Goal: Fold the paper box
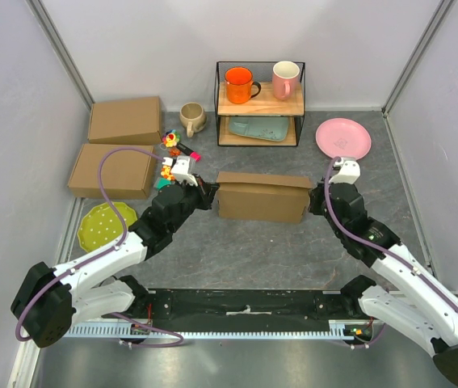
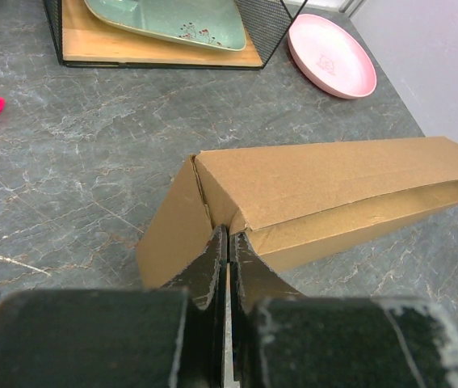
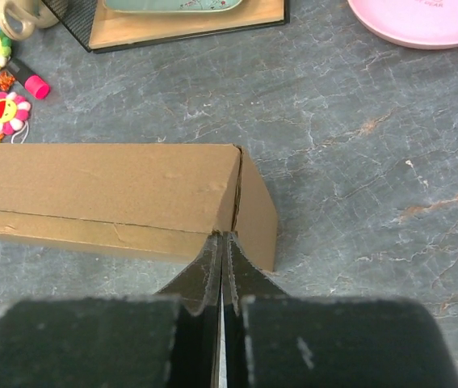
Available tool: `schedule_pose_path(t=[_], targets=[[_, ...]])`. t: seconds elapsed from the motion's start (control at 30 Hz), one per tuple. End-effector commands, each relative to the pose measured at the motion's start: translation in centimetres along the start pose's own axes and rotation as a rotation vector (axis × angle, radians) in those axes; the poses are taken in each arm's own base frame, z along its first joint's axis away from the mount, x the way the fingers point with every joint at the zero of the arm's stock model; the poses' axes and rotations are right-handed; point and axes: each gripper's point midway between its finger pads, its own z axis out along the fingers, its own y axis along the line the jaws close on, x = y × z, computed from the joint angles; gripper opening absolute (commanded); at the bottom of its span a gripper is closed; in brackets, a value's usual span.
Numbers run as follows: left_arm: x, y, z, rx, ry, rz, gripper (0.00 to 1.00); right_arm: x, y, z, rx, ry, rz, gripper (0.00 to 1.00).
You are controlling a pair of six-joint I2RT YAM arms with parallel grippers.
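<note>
Left arm (image 1: 107, 259) comes in from 7 o'clock and stretches toward 1 o'clock, forearm low, wrist aimed at centre. Left gripper (image 1: 209, 192) sits just left of centre at 10 o'clock, its fingers (image 2: 208, 271) pressed together with only a hairline seam between. Right arm (image 1: 398, 267) comes from 5 o'clock and reaches toward 11 o'clock, wrist bent inward. Right gripper (image 1: 312, 201) sits right of centre at 3 o'clock, fingers (image 3: 204, 271) closed flat together. The grippers face each other, well apart.
</note>
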Motion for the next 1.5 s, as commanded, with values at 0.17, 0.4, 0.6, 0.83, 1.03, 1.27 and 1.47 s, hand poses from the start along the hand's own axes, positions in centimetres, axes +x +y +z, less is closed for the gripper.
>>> schedule_pose_path(t=[0.17,0.4,0.6,0.83,1.03,1.27,1.47], targets=[[9.8,3.9,-2.0,-0.128,0.309,0.007,0.02,6.7,-2.2,0.5,0.06,0.131,0.091,0.0],[10.9,4.2,-2.4,-0.137,0.325,-0.012,0.02,6.6,-2.2,0.0,0.051,0.122,0.115,0.0],[9.9,3.9,-2.1,-0.138,0.304,0.004,0.02,-0.8,-0.5,-2.1,0.009,-0.014,0.113,0.26],[9.7,4.0,-2.0,-0.141,0.3,0.009,0.02,-6.5,1.9,-3.3,-0.064,-0.124,0.14,0.29],[10.0,4.0,-2.1,-0.143,0.31,-0.002,0.02,-4.3,2.9,-0.5,-0.081,-0.076,0.133,0.22],[9.4,3.8,-2.1,-0.151,0.312,-0.001,0.04,2.8,1.3,1.8,-0.036,0.058,0.134,0.19],[7.2,3.8,-2.8,-0.183,0.293,0.027,0.26,4.2,0.2,2.0,-0.001,0.072,0.117,0.19]])
